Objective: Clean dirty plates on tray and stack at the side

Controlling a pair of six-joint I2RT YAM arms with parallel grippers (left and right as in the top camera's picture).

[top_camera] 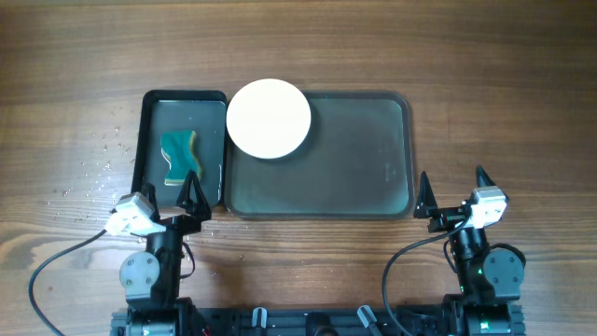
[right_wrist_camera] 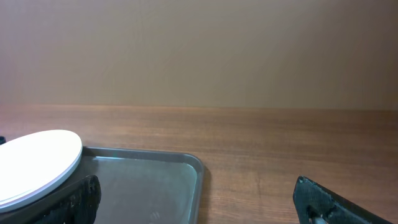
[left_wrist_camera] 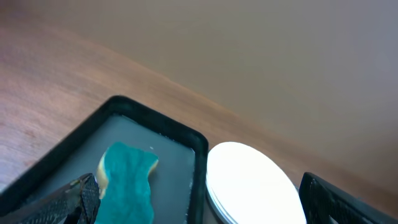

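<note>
A stack of round white plates [top_camera: 269, 118] sits at the far left corner of the large grey-green tray [top_camera: 373, 159], its top face clean and overhanging the rim. It shows in the left wrist view [left_wrist_camera: 249, 183] and the right wrist view [right_wrist_camera: 37, 158]. How many plates are in the stack I cannot tell. My left gripper [top_camera: 187, 199] is open and empty at the near edge of the small black tray [top_camera: 149, 140]. My right gripper [top_camera: 454, 194] is open and empty by the large tray's near right corner [right_wrist_camera: 193, 168].
A teal sponge [top_camera: 179, 154] lies in the small black tray, also seen in the left wrist view [left_wrist_camera: 129, 186]. Water droplets [top_camera: 103, 159] speckle the wooden table left of that tray.
</note>
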